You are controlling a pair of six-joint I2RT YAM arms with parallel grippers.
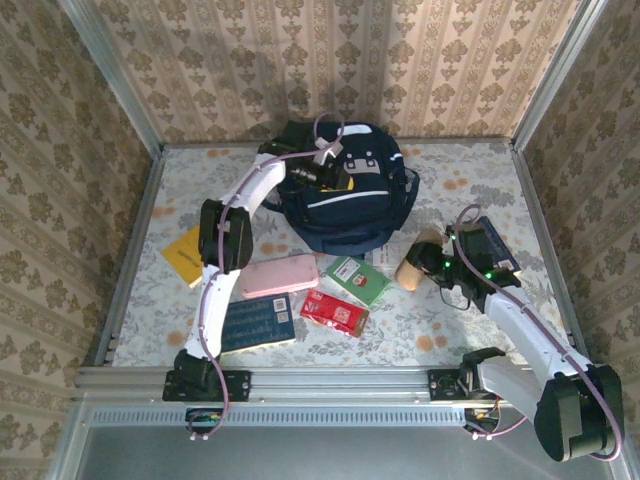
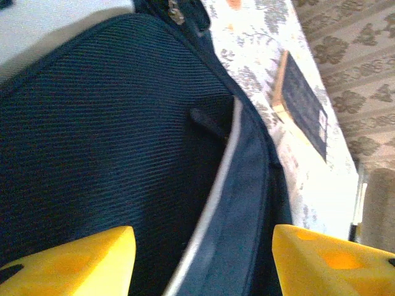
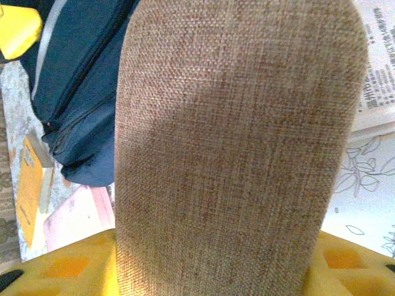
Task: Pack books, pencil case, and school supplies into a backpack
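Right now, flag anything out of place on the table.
Nothing looks spilled or damaged. One oddity: a tan woven pouch in the right end effector, right of the backpack; its coarse cloth is unlike anything else there.

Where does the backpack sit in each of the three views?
Top external: backpack at far centre.
Left wrist: backpack across left and centre.
Right wrist: backpack upper left, behind the tan woven pouch.
Shared landmark: floral table cover, beside it in all three.

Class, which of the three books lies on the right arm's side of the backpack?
The dark navy book, beside the right arm; the yellow book and the blue book lie by the left arm.
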